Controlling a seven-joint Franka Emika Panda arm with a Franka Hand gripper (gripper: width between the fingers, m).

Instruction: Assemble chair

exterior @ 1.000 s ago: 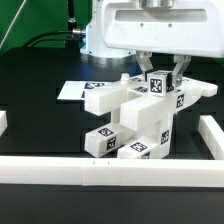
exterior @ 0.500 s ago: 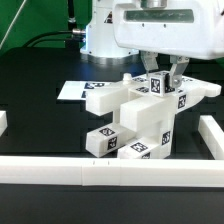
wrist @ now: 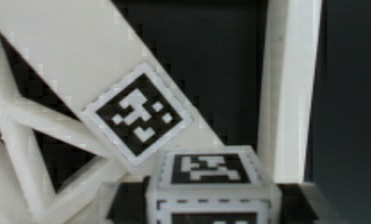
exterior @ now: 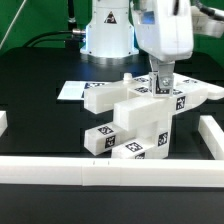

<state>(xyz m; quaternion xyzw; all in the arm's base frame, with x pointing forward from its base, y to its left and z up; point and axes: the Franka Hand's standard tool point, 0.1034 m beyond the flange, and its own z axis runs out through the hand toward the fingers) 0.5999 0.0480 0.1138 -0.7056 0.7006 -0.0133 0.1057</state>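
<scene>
- chair (exterior: pixel 135 115): i see it standing mid-counter (exterior: pixel 40 122), between the marker board (exterior: pixel 68 91) and the near border rail (exterior: pixel 60 172).
- claw (exterior: pixel 162 82): lowered onto a small tagged cube (wrist: pixel 208 168) atop the chair; i cannot tell whether its fingers are clamped on it.

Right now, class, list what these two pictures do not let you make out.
Tool grip: exterior view, its own body hides the gap; open or shut unclear.
Chair far side: exterior view, hidden by its near parts.
Chair, wrist view: blurred, cut off at every edge but the right.
Marker board: exterior view, chair covers part.
</scene>
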